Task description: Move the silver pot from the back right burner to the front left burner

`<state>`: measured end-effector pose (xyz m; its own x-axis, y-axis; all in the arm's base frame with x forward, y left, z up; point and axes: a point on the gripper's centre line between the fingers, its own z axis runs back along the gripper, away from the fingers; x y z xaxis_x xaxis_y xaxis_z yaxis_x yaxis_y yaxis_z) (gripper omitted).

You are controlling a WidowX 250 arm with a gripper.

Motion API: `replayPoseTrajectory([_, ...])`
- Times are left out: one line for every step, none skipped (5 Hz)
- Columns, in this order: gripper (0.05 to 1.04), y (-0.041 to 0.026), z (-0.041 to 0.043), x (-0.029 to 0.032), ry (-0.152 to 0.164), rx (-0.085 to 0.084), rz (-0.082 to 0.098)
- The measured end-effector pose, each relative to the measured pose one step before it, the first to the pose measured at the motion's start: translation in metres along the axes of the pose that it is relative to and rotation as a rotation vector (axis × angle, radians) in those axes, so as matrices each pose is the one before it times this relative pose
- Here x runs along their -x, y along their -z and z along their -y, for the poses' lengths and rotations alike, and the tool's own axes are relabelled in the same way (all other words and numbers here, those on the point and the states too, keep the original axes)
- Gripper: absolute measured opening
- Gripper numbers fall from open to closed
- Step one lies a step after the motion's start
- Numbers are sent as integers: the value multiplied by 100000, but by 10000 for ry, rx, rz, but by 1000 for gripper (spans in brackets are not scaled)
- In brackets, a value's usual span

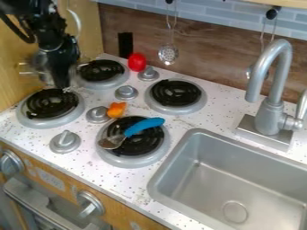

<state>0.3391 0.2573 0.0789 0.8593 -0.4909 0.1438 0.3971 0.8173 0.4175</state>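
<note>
The black gripper (62,81) hangs at the upper left, over the back edge of the left burner (51,105). A blurred silvery shape (39,67) shows just left of it; whether the two touch, I cannot tell. On the front burner (133,160) lies a spoon with a blue handle (144,126), its metal bowl toward the left. A small orange object (116,109) sits at that burner's back left edge, beside a grey knob. Right of the back burner (103,82), a red object (137,62) stands near the wall.
Another burner (175,108) lies right of centre, and several grey knobs stand among the burners. At the right are the sink (201,133) and its tall faucet (273,105). A slotted metal utensil (168,54) hangs on the back wall; a wooden panel (90,27) borders the left.
</note>
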Motion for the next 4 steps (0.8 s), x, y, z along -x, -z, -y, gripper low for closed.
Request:
replayPoseTrajectory([120,378,202,1379,-211,164,-221])
replayPoseTrajectory([120,741,1735,644,336,547,17])
replayPoseTrajectory([120,55,57,7,-12,32,-4])
replayPoseTrajectory([120,736,429,383,-114,225,-238])
